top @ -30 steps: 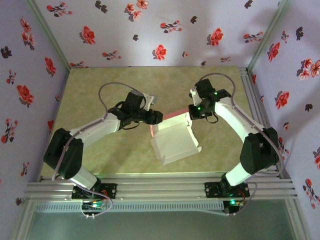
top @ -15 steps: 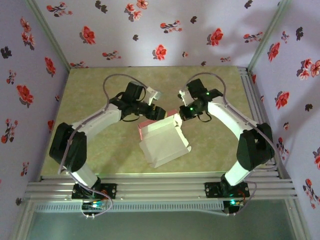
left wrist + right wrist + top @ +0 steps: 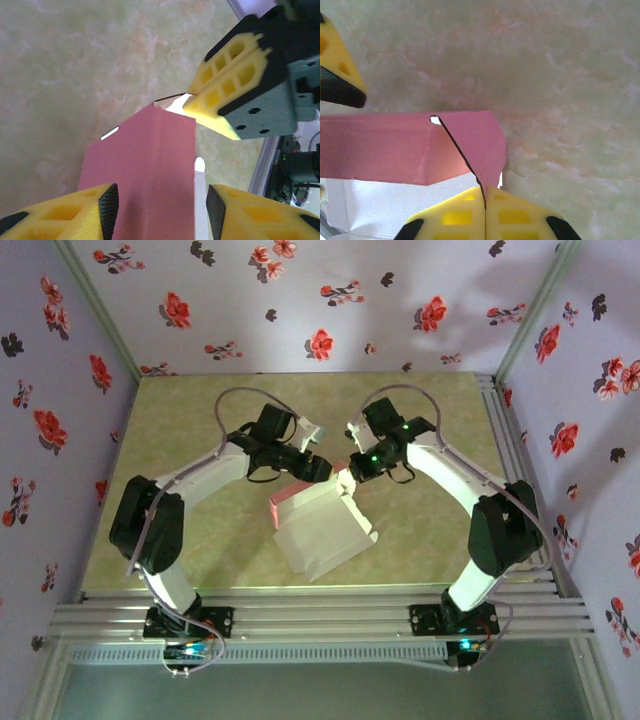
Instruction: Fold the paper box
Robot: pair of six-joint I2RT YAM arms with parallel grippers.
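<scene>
Shifted paper box (image 3: 322, 535) left across the table (image 3: 190, 410), pink flap now upright between the parted fingers of left gripper (image 3: 161, 200), right gripper (image 3: 485, 200) pinched tight on its corner tab; judged mid-fold, unfinished.

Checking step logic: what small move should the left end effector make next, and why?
Probably close the left end effector: its jaws stand open astride a pink panel of the paper box, while the right end effector pinches its flap.

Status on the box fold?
Left gripper open, straddling pink panel. Right gripper shut on paper box corner. Grippers crowd each other there.
</scene>
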